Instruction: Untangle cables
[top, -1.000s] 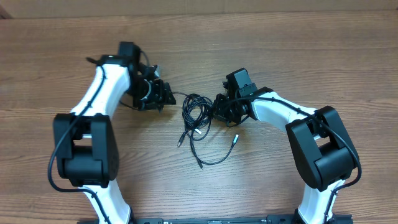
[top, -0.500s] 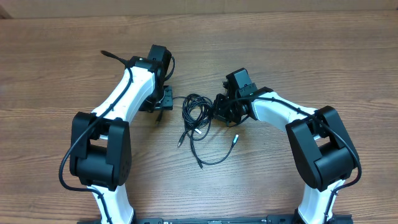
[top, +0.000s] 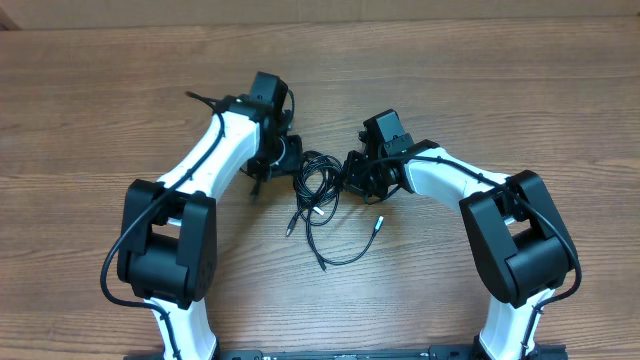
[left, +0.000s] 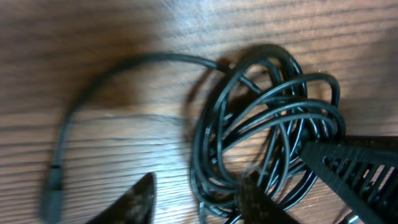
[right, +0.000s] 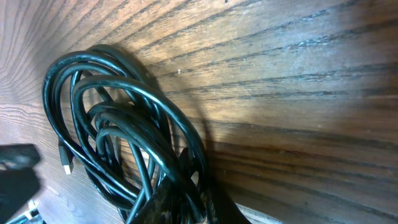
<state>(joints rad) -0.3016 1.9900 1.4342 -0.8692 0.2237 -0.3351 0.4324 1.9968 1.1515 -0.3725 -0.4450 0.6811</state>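
Two hands sit close on either side of the cables (top: 314, 180), which lie bunched in a loose black coil on the wooden desk (top: 480, 90). The left hand (top: 283, 157) is low over the wood with the coil just ahead of its fingertips. From its own camera its two fingers (left: 142, 198) stand well apart, one over bare wood and the other over the near edge of the coil, gripping nothing. One cord leaves the top of the coil and curves away past the finger over bare wood to a small plug (left: 51, 183) lying flat. The right hand (top: 356, 176) is against the opposite edge of the coil, and one ribbed black finger of it touches the outer loops. In its own camera the strands run down into a dark blur at its fingers, so I cannot tell whether it pinches them or only rests there. Behind both hands, toward the arm bases, loose ends (top: 345, 258) trail out of the coil across the desk.
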